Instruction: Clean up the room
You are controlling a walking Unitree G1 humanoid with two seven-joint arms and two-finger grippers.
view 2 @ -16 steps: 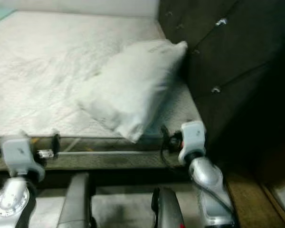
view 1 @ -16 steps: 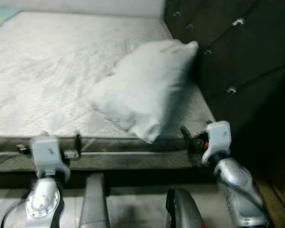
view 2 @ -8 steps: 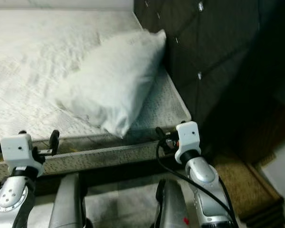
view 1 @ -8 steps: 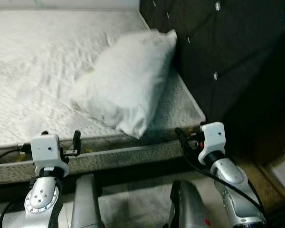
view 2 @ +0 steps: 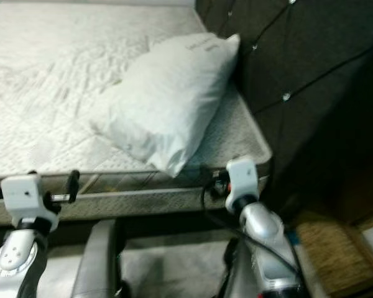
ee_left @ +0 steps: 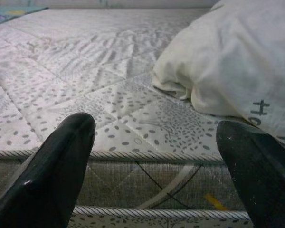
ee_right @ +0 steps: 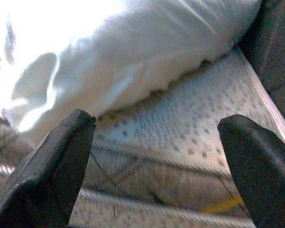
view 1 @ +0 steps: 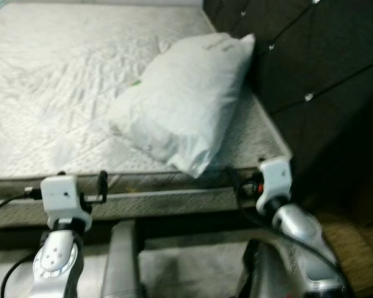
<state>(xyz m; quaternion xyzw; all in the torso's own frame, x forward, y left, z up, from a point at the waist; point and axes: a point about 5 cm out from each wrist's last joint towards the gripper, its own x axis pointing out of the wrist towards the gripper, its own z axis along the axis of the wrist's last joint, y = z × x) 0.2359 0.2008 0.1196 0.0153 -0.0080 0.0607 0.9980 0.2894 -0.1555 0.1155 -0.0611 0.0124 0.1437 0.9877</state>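
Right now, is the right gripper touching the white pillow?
Apart. The right wrist view shows both open fingers short of the pillow, with bare mattress between the right one and it.

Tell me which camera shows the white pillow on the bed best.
The left eye view: the whole white pillow lies on the bare quilted mattress, one corner against the dark tufted headboard. The right eye view matches it. The left wrist view shows one end with printed lettering; the right wrist view shows its overexposed underside edge.
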